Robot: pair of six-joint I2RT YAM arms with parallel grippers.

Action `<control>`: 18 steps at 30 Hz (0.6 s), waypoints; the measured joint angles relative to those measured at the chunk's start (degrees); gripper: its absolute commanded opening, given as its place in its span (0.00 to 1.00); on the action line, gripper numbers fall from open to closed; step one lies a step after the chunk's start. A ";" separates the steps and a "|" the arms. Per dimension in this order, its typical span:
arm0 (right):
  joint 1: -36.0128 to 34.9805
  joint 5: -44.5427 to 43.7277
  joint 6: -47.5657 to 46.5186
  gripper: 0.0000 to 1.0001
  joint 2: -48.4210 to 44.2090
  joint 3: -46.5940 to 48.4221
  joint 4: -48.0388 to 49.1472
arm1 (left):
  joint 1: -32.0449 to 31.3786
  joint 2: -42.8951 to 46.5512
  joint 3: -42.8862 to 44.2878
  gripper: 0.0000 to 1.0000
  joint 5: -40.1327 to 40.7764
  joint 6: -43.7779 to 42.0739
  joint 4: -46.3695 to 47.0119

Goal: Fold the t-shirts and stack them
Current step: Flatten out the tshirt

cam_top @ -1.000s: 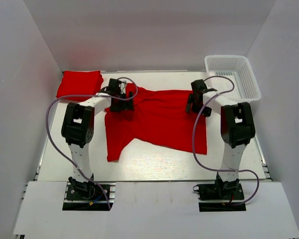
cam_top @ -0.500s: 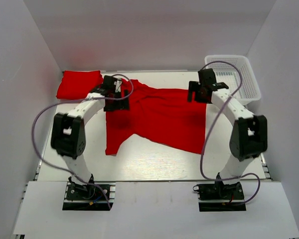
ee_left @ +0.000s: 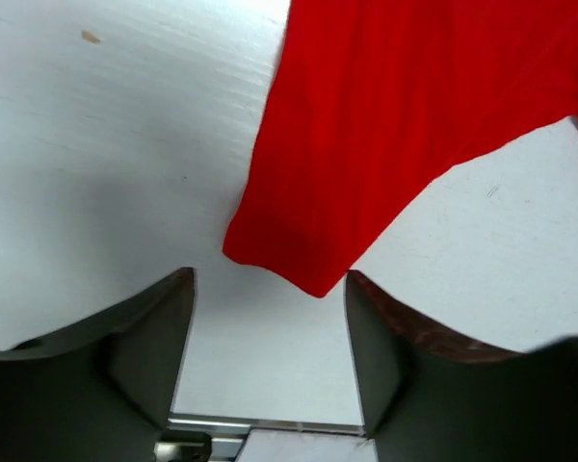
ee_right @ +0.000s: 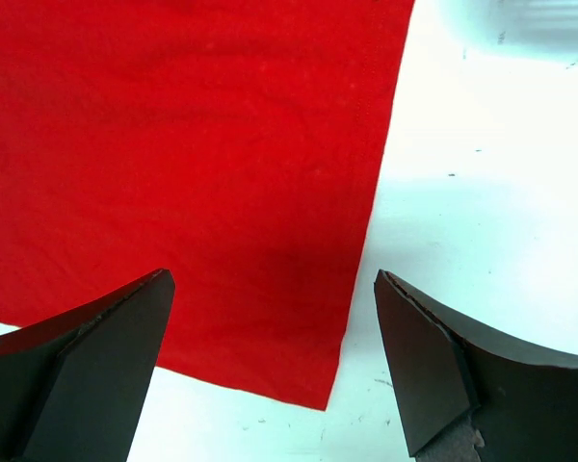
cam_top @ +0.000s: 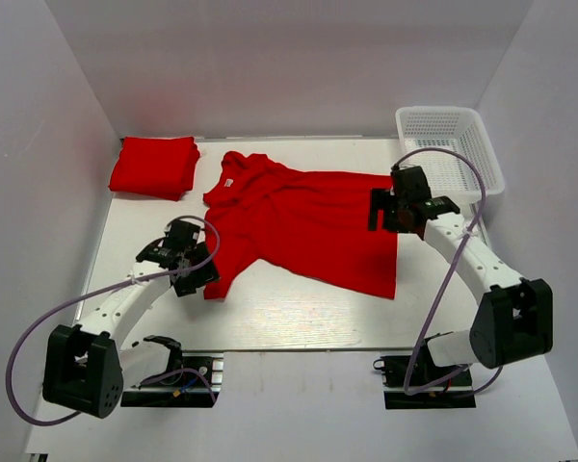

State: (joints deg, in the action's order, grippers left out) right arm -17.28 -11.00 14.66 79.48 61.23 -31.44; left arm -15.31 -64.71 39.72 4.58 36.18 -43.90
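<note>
Your left gripper stands released, fingers apart, with the sleeve end of the spread t-shirt just ahead between them. Your right gripper is likewise released over the shirt's hem corner. The folded t-shirt lies well beyond the left gripper.

On table, spread t-shirt central, folded t-shirt far left (near its collar), basket far right

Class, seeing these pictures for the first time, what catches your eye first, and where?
A bright red t-shirt spread across the middle of the table, with a folded red t-shirt at the far left corner. The left gripper hovers open at the spread shirt's sleeve, the right gripper at its hem.
</note>
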 measured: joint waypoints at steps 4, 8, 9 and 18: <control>0.00 -0.50 0.26 0.90 -2.43 -0.28 -0.15 | 0.00 2.40 -3.89 0.61 -1.09 1.90 2.21; 0.00 -1.05 0.52 0.90 -3.96 -1.03 -0.09 | 0.00 1.57 -5.22 0.61 -1.03 2.64 3.72; 0.00 -1.16 0.61 0.90 -4.13 -1.31 -0.28 | 0.00 0.74 -5.29 0.59 -0.83 2.73 3.89; 0.00 -2.19 1.38 0.90 -4.17 -2.01 -0.72 | 0.00 -4.31 -6.71 0.39 0.00 3.32 7.30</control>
State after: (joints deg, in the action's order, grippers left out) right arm -17.28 -13.19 16.03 75.31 59.22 -32.16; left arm -15.31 -69.01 33.01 4.58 39.51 -36.60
